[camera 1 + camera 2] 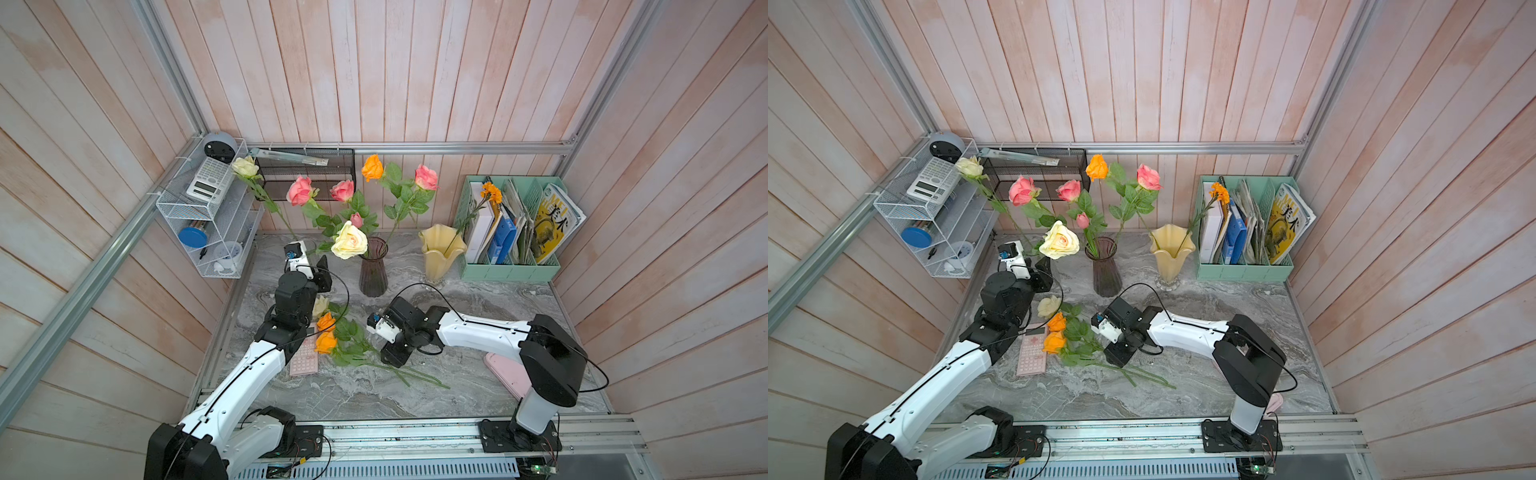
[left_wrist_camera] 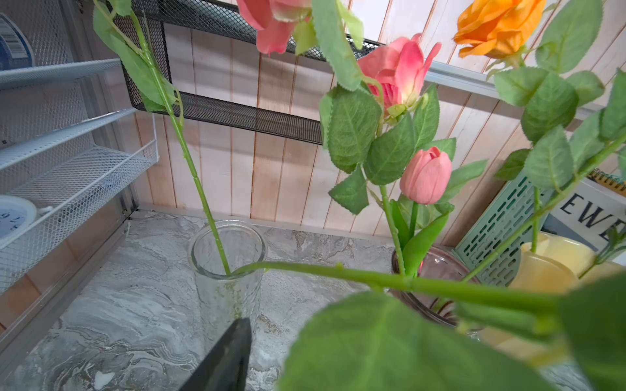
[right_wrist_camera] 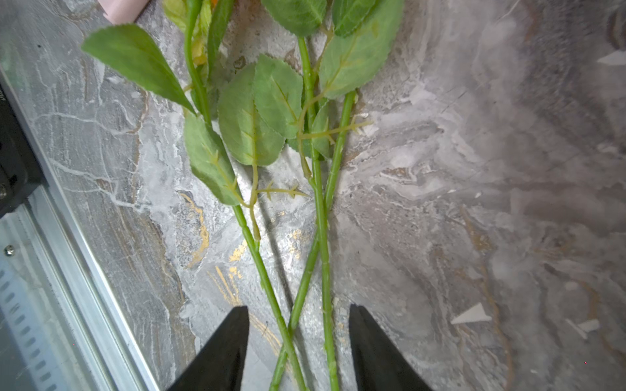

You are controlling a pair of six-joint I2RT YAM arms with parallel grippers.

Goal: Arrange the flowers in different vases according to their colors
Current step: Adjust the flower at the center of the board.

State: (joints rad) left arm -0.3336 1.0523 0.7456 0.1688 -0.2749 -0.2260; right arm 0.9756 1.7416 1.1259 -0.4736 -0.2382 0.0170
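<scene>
Right gripper [image 3: 298, 307], released, straddles green flower stems [image 3: 320, 210] on the grey marbled bench [image 3: 440, 169], seemingly set to clench one; the left gripper [image 1: 316, 268] at the clear glass cylinder vase [image 2: 227, 270] is part open.

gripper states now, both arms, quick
left gripper: part open, a leaf hides half of it
right gripper: open, astride the loose stems, gripping nothing

Illumination bright, even and diffuse; shadows on the surface [image 1: 374, 399] are faint and soft-edged. Both top views show the wall planks [image 1: 374, 62] straight right to the edges. Left wrist view: foreground leaf [image 2: 389, 342] defocused. Right wrist view: stems [image 3: 321, 237] just ahead of the right hand [image 3: 298, 308] sharp, surface farther off blurred.
</scene>
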